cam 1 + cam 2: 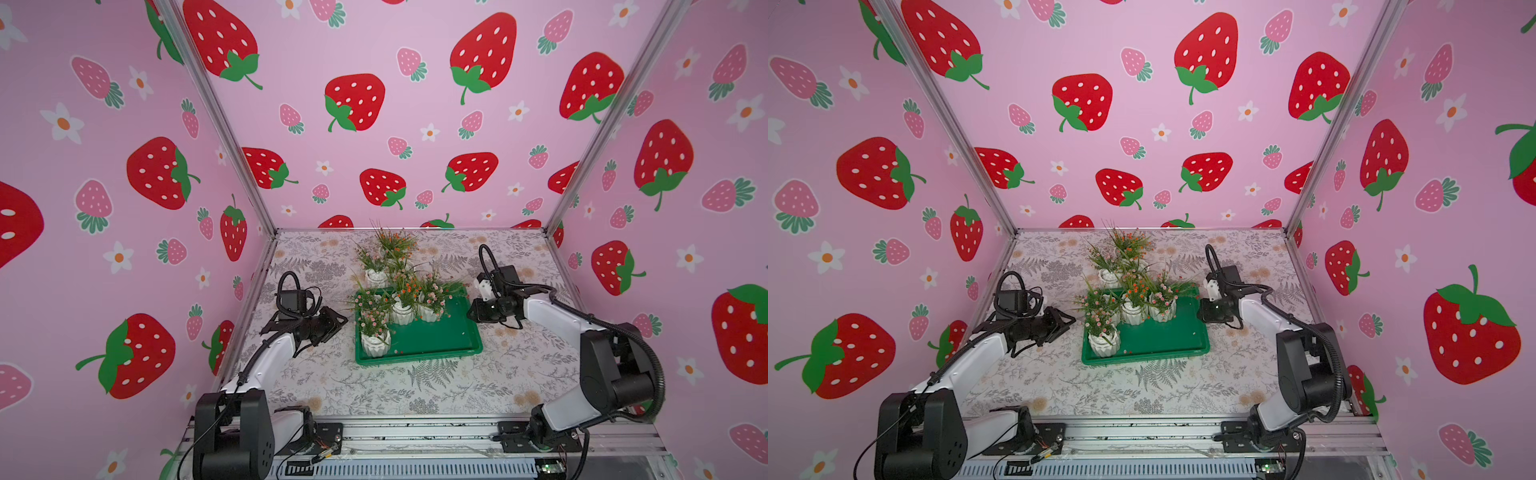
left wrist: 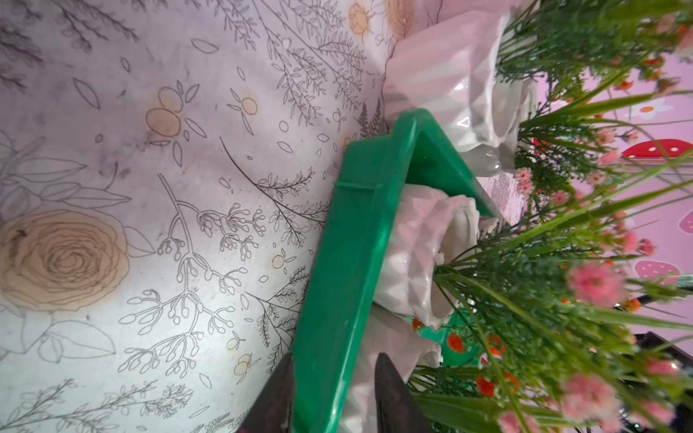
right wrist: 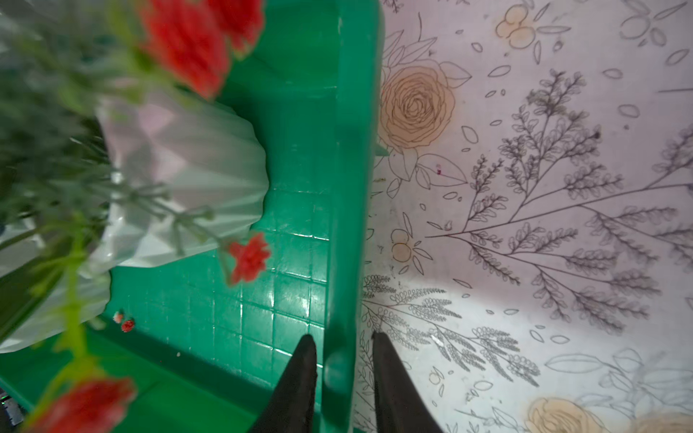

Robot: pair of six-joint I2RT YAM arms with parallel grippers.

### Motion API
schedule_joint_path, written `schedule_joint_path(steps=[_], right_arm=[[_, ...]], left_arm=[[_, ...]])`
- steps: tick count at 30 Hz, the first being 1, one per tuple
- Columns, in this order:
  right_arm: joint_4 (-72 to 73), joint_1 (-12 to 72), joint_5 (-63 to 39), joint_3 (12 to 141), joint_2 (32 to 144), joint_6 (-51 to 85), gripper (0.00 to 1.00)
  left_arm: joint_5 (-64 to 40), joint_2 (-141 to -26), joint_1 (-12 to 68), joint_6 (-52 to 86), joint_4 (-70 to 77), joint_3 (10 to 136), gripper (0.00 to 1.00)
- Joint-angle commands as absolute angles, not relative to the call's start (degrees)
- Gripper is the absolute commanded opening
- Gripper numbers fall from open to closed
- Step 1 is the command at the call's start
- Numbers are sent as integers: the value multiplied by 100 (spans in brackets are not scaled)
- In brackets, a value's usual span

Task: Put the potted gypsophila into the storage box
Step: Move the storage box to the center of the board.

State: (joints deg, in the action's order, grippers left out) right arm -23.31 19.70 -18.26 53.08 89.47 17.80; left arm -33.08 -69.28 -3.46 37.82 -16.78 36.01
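Left hand (image 2: 334, 358), fingers apart, is just short of the left rim, and right hand (image 3: 341, 334), fingers apart, is at the right rim of the shallow green storage box (image 1: 436, 336).

The counter (image 1: 436, 395) is covered by a pale cloth printed with grey ferns and tan roses. The green storage box (image 1: 415, 358) lies flat near its middle. Just behind the box's far left corner, a white faceted pot (image 1: 376, 277) of gypsophila stands on the cloth. An orange-flowered plant (image 1: 395, 243) stands beyond it, with its pot hidden by foliage.
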Motion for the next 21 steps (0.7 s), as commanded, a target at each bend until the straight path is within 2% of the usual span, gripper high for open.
schedule_joint_path(steps=[1, 14, 21], right_arm=[[-2294, 1934, -1715, 5440, 9010, 1731, 25], [-2222, 1925, -1424, 5180, 8969, 1968, 7], [-2315, 1825, -1137, 4821, 8550, 2308, 3]], left_arm=[[-3384, -6952, -323, 3890, -1406, 3544, 38], [-3410, -6857, -194, 3981, -1301, 3586, 38], [-3472, -6823, -31, 3962, -1292, 3647, 37]])
